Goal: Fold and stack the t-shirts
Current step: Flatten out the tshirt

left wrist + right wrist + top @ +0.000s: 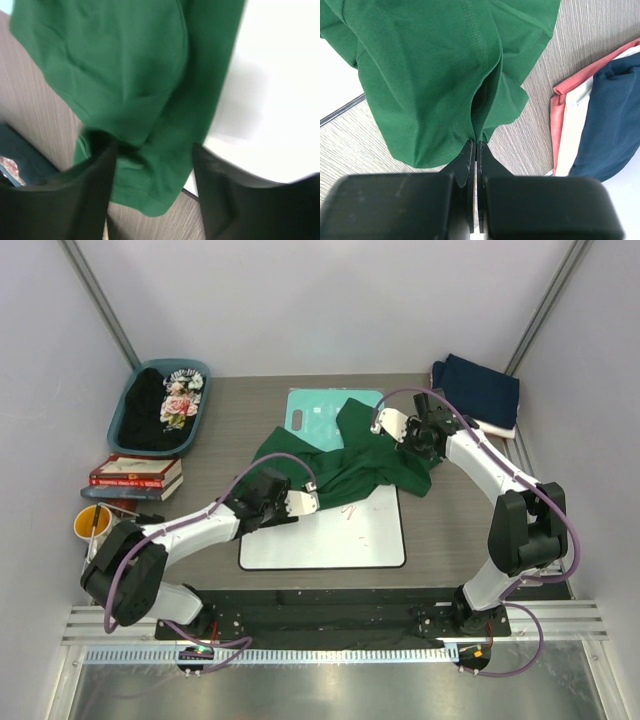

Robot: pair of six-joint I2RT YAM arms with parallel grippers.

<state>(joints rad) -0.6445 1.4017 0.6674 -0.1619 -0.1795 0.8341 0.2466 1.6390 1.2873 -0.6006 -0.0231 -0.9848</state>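
Note:
A dark green t-shirt (350, 455) lies crumpled across the far edge of the whiteboard (325, 535) and a teal board (312, 412). My left gripper (316, 500) is at the shirt's near left hem. In the left wrist view its gripper (155, 165) is open, and a corner of the green cloth (125, 75) lies loose between the fingers (95, 190). My right gripper (375, 428) is shut on a fold of the shirt's far right side. The right wrist view shows the jaws (477, 145) pinching the green fabric (420, 75).
Folded navy (615, 120), white (575, 125) and reddish (560, 110) shirts are stacked at the back right (478, 390). A teal basket (200, 375) at the back left holds a black floral shirt (178, 400). Books (135, 475) and a yellow cup (93, 523) sit at the left.

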